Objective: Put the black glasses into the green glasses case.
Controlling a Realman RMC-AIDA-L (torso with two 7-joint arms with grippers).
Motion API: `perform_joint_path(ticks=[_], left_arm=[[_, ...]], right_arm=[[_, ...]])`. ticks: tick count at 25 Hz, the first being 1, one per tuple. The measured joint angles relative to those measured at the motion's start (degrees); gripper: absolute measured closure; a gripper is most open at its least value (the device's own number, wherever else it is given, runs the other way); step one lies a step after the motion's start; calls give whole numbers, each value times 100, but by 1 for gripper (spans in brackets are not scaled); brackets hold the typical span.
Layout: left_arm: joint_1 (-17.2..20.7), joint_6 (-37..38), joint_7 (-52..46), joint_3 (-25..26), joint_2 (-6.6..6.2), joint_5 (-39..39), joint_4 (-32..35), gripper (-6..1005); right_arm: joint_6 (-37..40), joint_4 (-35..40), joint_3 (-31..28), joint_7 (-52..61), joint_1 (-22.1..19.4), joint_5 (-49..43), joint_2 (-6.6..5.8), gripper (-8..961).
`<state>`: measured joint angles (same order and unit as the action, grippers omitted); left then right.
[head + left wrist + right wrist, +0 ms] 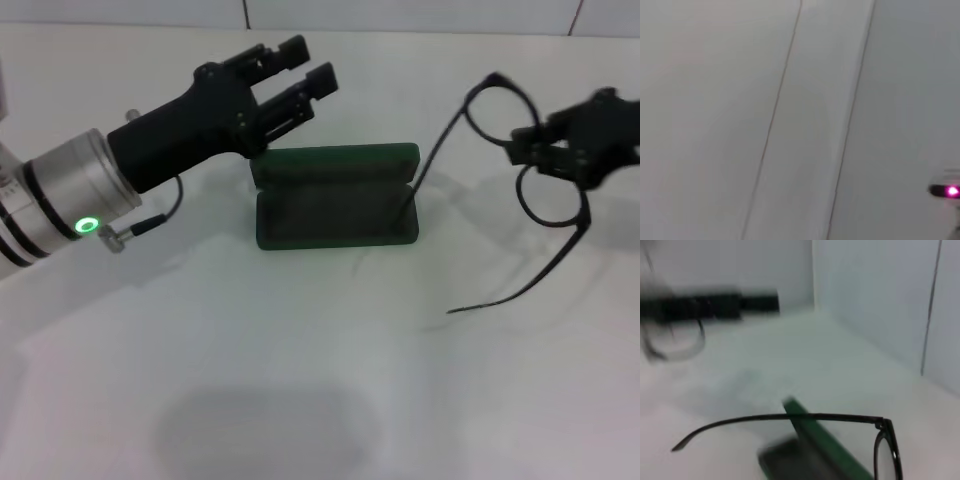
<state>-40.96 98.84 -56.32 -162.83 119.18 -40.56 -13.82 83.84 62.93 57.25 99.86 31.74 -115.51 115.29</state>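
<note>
Two grippers hang over a white table. The right gripper is at the right edge of the head view, its fingers closed on the glasses at the bridge between the two lenses. The glasses are held up off the table, to the right of the case, turned so that one lens lies farther back and the other nearer. Both temple arms are unfolded: the far one slants down to the left and its tip reaches the right end of the case, though whether it touches the case I cannot tell; the near one sweeps down and left, and ends above the bare table in front of the case.

The case sits at the middle of the table, open, with its lid standing up at the back and its dark tray facing forward.

The left gripper hovers above the far left corner of the case, its fingers partly open and holding nothing.

In the right wrist view one temple arm and a lens rim of the glasses cross in front of the blurred case.
</note>
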Motion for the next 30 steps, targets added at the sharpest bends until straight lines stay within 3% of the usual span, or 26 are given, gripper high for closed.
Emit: perform_joint_path(ticks=[7,12,14,23,30], left_arm=[[39,-246,55,-7,2,295,-298,461],[-189,-269,39,-10,36,812,-222,462],[-249,-267,22,-12,41,947,-204,462],[-795,302,-9,-13,25,2006,387,463],[-1098,814,-435,-12,22,2132,462,464]], right_arm=[[838,-1572,-1111,-1287,-403,2405,-64,837],[965,-3853,-1327,-1655,-151,4071,-92,837],[1000,-4335,-1322,-1641,-69,4276,-83,838],[613,-4564,-1199,-876,17,4243,23,838],[387,-4609,-812,-487,61,4228,21,838]])
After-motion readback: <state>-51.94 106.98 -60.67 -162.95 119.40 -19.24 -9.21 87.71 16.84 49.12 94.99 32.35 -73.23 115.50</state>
